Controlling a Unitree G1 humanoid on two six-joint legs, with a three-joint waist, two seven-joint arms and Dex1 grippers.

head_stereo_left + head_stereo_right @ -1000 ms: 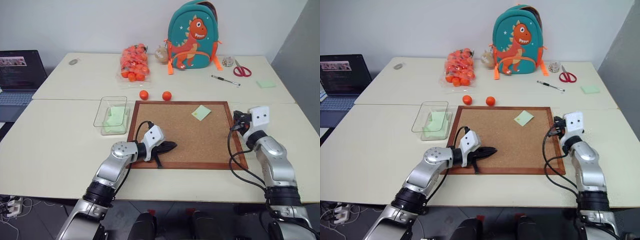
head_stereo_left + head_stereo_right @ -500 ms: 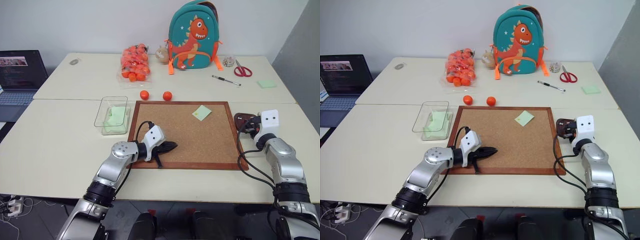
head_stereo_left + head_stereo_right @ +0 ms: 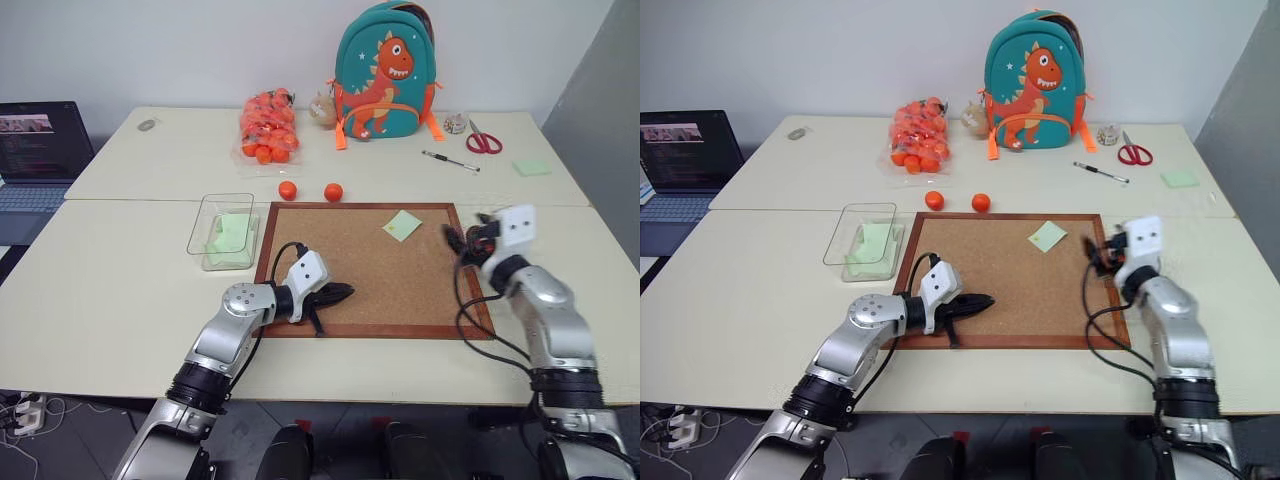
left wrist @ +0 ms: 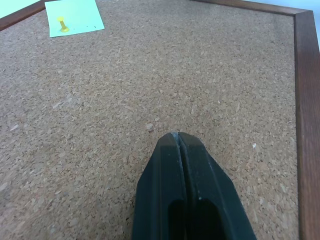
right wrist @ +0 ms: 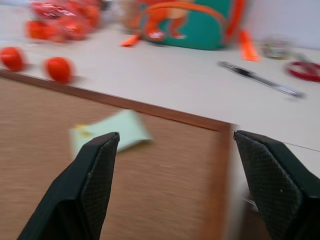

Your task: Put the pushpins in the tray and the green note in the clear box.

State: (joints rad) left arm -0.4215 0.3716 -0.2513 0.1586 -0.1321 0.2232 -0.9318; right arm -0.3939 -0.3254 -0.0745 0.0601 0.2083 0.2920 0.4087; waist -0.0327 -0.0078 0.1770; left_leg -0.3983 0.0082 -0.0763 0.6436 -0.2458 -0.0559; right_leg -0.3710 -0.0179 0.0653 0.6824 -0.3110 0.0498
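The green note lies on the far right part of the corkboard, held by a small yellow pushpin. My right gripper is open and hovers over the board's right edge, pointing toward the note from a short distance. My left gripper is shut and empty, low over the board's near left part, far from the note. The clear box stands left of the board with pale-green paper inside. The tray is hidden behind my right hand.
Two orange balls lie just beyond the board. Further back are a bag of oranges, a dinosaur backpack, a pen, scissors and a green pad. A laptop sits far left.
My right gripper has opened and swung left from beside the board to over its right edge, now covering the tray. The left arm has not moved.
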